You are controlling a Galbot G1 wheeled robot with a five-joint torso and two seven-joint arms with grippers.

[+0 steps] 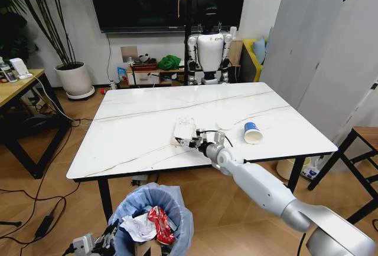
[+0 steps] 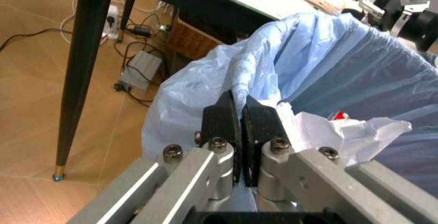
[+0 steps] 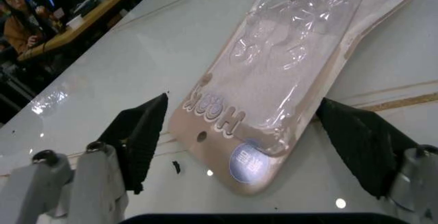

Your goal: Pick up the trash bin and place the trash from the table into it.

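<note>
Item: clear plastic pack (image 3: 287,75) on its beige backing card, lying flat on the worktop (image 1: 142,120), directly ahead of the right pincer (image 1: 184,143) and already between its two pads (image 3: 140,137), which stand wide apart, one on each long side of the card. Long axis: runs away from the pincer at a slant to the right, so the pads face the card's narrow width; the near rounded end sits just inside the opening, neither pad touching it as far as can be seen. Judgement: a closing stroke across the width should catch it, though a thin flat card may need the pads low against the surface. Further out, beyond the pincer's right side: blue-and-white paper cup (image 1: 253,133) on its side, apart from the pack. Below and nearer than the worktop edge: the trash bin (image 1: 133,206) with its light blue bag, crumpled white paper (image 1: 139,227) and crushed red can (image 1: 160,223) inside. Left pincer (image 2: 239,112): clamped together on the bag-lined rim, holding the bin beneath the worktop's near edge. Nearer arm for the pack: the right.
</note>
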